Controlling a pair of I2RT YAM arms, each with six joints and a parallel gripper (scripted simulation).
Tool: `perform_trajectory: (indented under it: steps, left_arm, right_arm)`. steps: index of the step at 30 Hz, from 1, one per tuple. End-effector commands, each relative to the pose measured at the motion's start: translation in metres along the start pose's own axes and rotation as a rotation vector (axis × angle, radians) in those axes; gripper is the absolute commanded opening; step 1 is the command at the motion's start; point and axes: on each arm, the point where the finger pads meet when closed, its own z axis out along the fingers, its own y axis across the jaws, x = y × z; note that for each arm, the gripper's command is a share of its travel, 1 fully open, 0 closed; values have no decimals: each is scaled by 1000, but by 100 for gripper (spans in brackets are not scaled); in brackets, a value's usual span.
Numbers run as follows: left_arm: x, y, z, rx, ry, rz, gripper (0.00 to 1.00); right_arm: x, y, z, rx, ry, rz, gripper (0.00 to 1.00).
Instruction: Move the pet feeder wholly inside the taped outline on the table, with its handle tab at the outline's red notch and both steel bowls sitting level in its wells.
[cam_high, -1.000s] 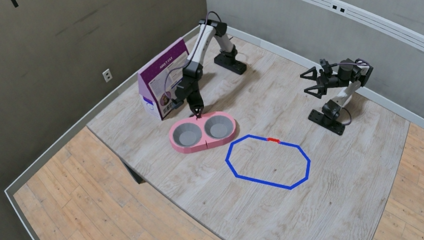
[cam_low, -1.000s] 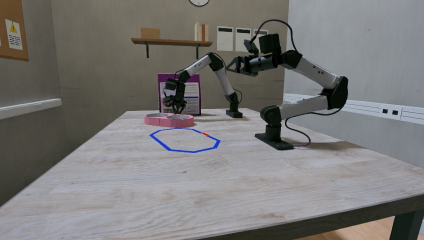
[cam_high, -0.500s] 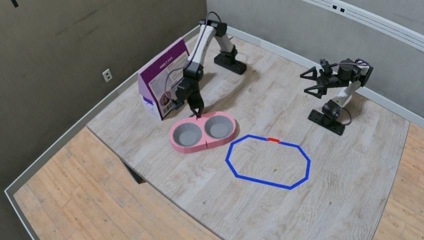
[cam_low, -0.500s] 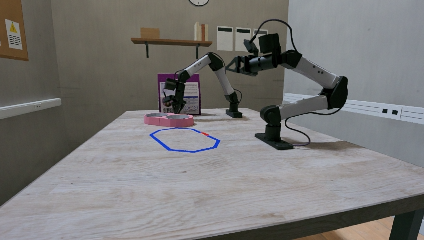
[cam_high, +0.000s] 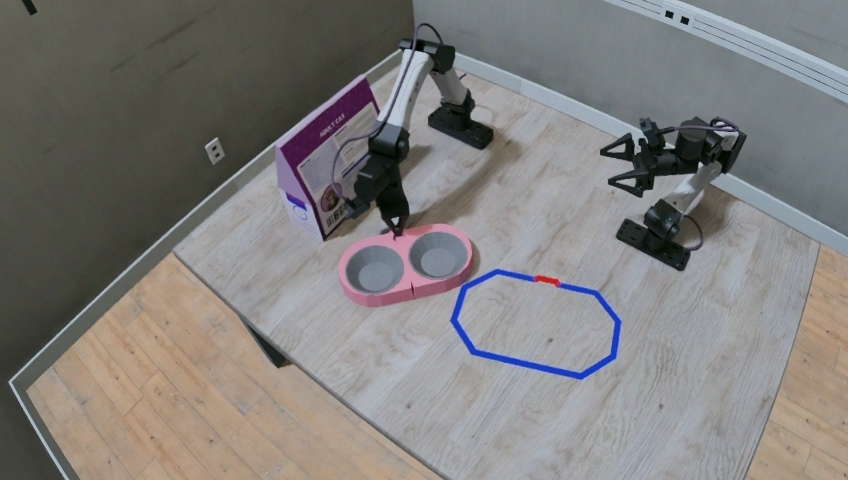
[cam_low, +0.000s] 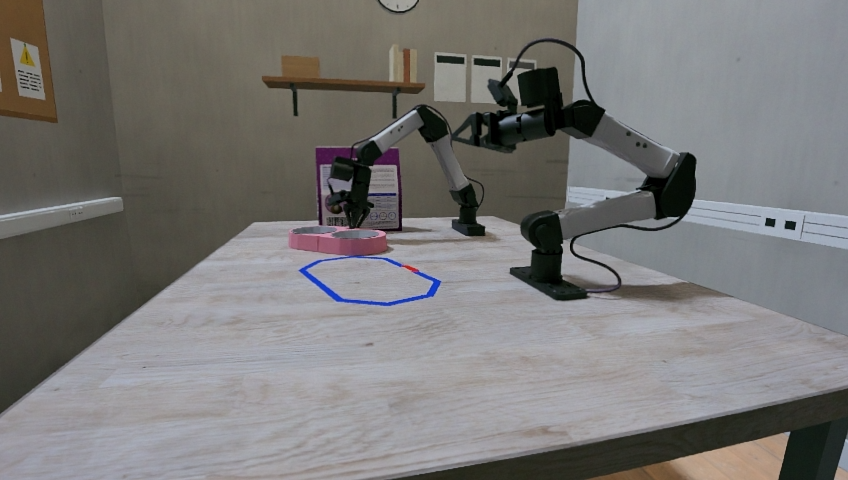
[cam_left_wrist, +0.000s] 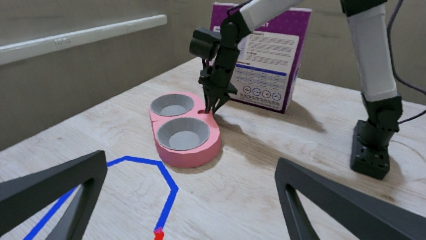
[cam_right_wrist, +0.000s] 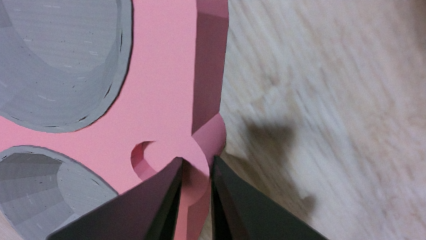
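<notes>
Pinching the rim of the pink handle tab (cam_high: 398, 236) (cam_left_wrist: 206, 114) (cam_right_wrist: 172, 147), the right end effector (cam_high: 396, 230) (cam_low: 355, 226) (cam_left_wrist: 209, 113) (cam_right_wrist: 198, 164) stands nearly closed.

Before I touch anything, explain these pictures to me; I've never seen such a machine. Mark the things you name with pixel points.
These are two robot arms on a table, each ending in a two-fingered gripper. One picture looks down from above, one looks along the table, and two come from cameras on the arms' wrists.

On the table lie a pink pet feeder (cam_high: 380, 300) (cam_low: 357, 246) (cam_left_wrist: 187, 159) (cam_right_wrist: 160, 90) holding two grey bowls (cam_high: 374, 269) (cam_low: 354, 234) (cam_left_wrist: 184, 134) (cam_right_wrist: 65, 45), a blue taped outline (cam_high: 505, 359) (cam_low: 363, 302) (cam_left_wrist: 142, 160) with a red mark, and a standing purple-and-white "Adult Cat" package (cam_high: 330, 172) (cam_low: 386, 178) (cam_left_wrist: 270, 60).

The left gripper (cam_high: 605, 166) (cam_low: 455, 136) (cam_left_wrist: 194, 163) is open and empty. The right gripper (cam_high: 397, 230) (cam_low: 355, 224) (cam_left_wrist: 209, 113) (cam_right_wrist: 198, 164) is nearly closed around the feeder tab's rim; I can't tell whether it grips firmly.
</notes>
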Motion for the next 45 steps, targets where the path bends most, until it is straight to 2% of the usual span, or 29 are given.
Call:
perform_trajectory:
  steps: [1, 22, 45]
  left_arm:
    - [-5, 2, 0, -8, -15, 9, 100]
    - [-5, 2, 0, -8, -15, 9, 100]
    - [-5, 2, 0, -8, -15, 9, 100]
  right_arm:
    - [14, 12, -3, -24, -7, 26, 11]
    - [49, 37, 7, -27, -16, 62, 11]
    - [52, 38, 8, -25, -18, 73, 11]
